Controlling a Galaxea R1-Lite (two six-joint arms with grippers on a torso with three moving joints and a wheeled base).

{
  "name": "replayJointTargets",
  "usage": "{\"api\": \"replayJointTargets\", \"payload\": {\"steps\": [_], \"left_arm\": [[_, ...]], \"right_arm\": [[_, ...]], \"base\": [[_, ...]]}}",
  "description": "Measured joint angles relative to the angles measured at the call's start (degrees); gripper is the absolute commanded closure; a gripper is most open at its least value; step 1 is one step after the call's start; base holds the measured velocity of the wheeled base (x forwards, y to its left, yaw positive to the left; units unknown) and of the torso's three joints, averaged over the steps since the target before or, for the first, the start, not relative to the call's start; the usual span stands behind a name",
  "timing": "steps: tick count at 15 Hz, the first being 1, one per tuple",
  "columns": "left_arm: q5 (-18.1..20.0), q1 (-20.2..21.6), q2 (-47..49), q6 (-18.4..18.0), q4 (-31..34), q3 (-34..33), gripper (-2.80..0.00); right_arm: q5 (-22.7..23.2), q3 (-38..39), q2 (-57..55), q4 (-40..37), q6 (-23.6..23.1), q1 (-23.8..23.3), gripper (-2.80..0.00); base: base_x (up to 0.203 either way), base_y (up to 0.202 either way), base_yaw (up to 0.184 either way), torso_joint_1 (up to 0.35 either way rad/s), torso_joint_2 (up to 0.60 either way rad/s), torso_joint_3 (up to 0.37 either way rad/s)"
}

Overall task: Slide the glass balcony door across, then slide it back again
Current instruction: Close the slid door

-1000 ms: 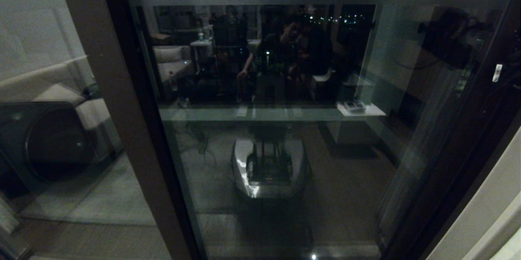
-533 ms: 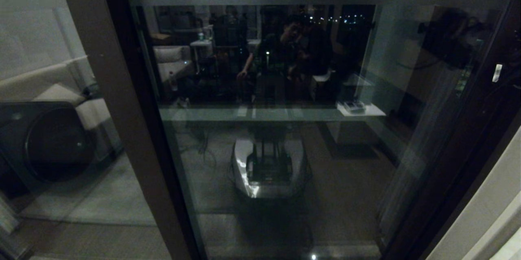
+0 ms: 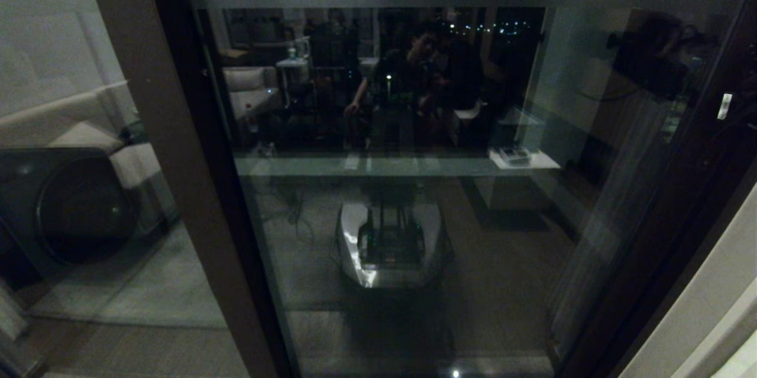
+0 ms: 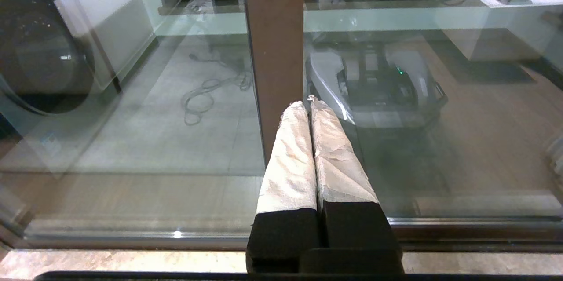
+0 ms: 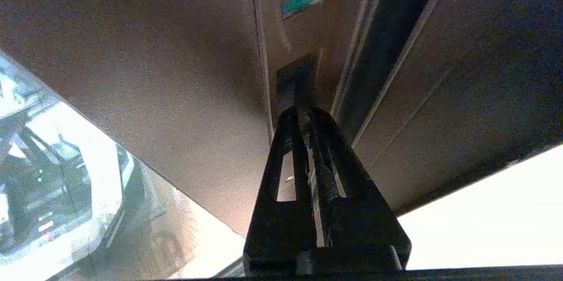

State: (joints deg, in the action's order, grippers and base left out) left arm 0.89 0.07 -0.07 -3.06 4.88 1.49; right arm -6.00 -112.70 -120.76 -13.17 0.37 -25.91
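The right gripper [image 5: 303, 111] reaches up with its fingers pressed together, tips at the recessed handle [image 5: 294, 79] of the glass door [image 3: 414, 189]. The left gripper [image 4: 308, 104] hangs low with closed, empty fingers. The door has slid slightly rightward.

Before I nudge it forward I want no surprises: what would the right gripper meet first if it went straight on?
Most likely the slim recessed handle in the glass balcony door stile. The right gripper, fingers together, points at that dark slot with its tips at or just inside it; actual contact is unclear.
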Motion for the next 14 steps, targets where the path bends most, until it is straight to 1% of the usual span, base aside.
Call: {"api": "replayJointTargets", "payload": {"steps": [5,9,10,14], "left_arm": [[-0.01,0.0,0.0,0.0,0.02,0.0,0.0],[-0.02,0.0,0.0,0.01,0.0,0.0,0.0],[-0.01,0.0,0.0,0.01,0.02,0.0,0.0],[-0.01,0.0,0.0,0.0,0.0,0.0,0.0]], "right_arm": [[0.05,0.02,0.02,0.05,0.03,-0.02,0.0],[0.48,1.45,1.55,0.09,0.12,-0.17,0.0],[1.29,2.47,2.43,0.31,0.12,-0.39,0.0],[7.07,9.12,8.17,0.08,0.07,-0.57,0.0]], "base": [[0.0,0.0,0.0,0.0,0.0,0.0],[0.0,0.0,0.0,0.0,0.0,0.0],[0.0,0.0,0.0,0.0,0.0,0.0],[0.0,0.0,0.0,0.0,0.0,0.0]]}}
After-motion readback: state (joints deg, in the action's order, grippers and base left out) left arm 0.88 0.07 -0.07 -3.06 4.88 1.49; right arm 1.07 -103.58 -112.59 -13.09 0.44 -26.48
